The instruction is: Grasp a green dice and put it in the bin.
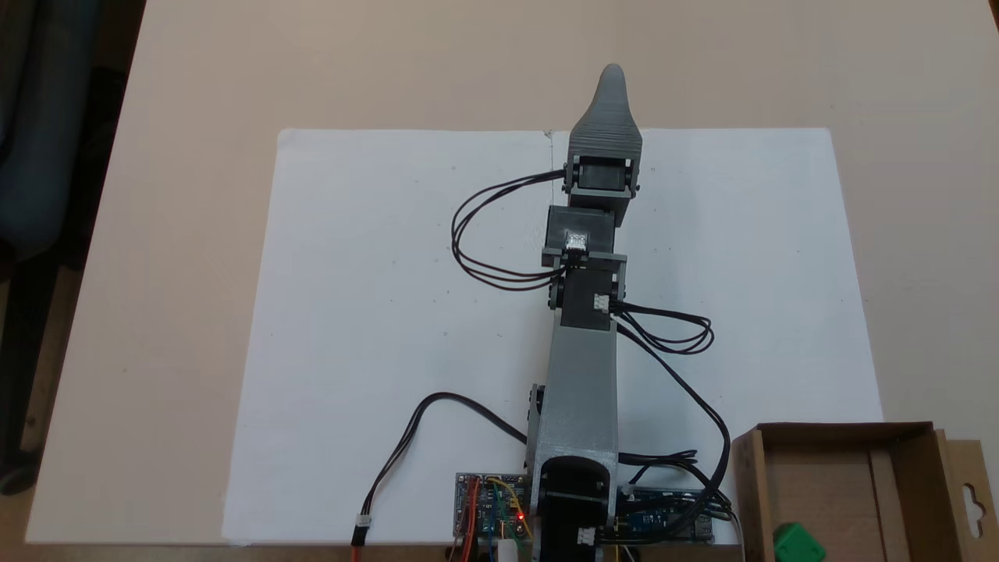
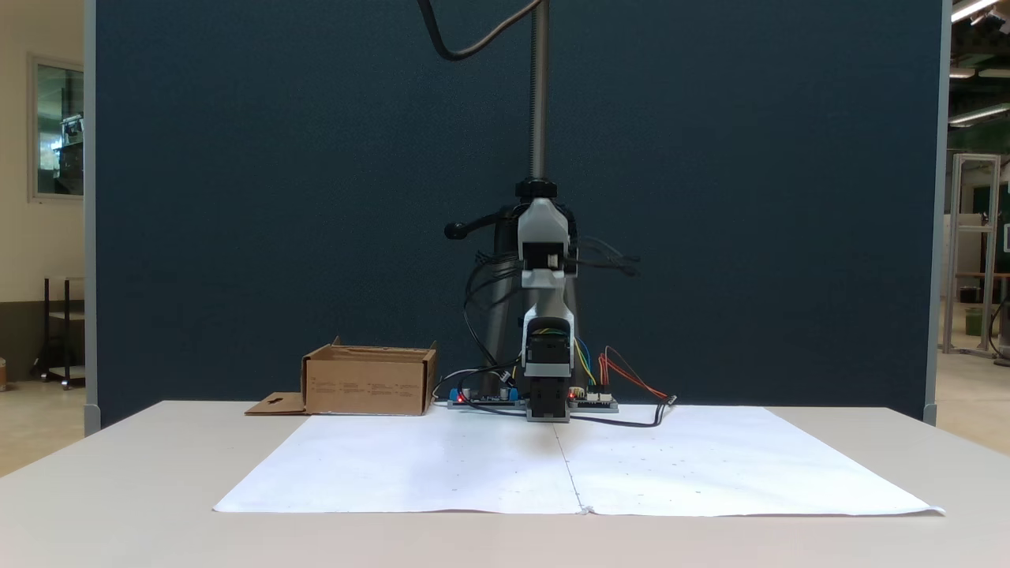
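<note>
The green dice [image 1: 798, 544] lies inside the bin [image 1: 847, 431], near its lower left corner in a fixed view seen from above. The other fixed view shows the bin [image 2: 369, 386] at the left behind the paper, its walls hiding the dice. The arm stretches straight out over the white paper, far from the bin. Seen from above, my gripper [image 1: 613, 74] points past the paper's far edge, and only its grey upper jaw shows. From the front, the gripper [image 2: 549, 410] faces the camera well above the table. Nothing shows between the jaws.
A large white paper sheet [image 1: 390, 312] covers the middle of the beige table [image 1: 195, 78]. Circuit boards [image 1: 492, 511] and looping black cables [image 1: 671, 336] sit around the arm's base. A metal pole [image 2: 539, 95] rises behind the arm, before a dark blue partition.
</note>
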